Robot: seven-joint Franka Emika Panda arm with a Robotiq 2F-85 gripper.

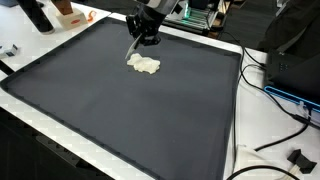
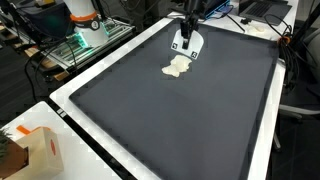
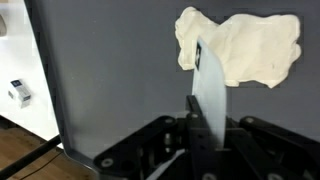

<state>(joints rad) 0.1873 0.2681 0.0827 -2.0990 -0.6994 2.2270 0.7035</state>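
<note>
A lumpy white piece of dough (image 3: 245,48) lies on the dark mat (image 3: 110,70); both exterior views show it at the mat's far part (image 1: 144,65) (image 2: 178,68). My gripper (image 3: 208,115) is shut on a flat white blade (image 3: 210,85). The blade points away from the fingers, and its tip hangs just short of the dough. In the exterior views the gripper (image 1: 143,40) (image 2: 186,35) hangs just above and behind the dough, and the blade (image 1: 133,52) slants down toward it.
The mat (image 1: 120,110) covers most of a white table (image 1: 250,150). A black bottle (image 1: 37,15) and an orange-white object (image 1: 68,14) stand past one corner. Cables (image 1: 285,95) run along one side. A cardboard box (image 2: 35,150) sits near a front corner.
</note>
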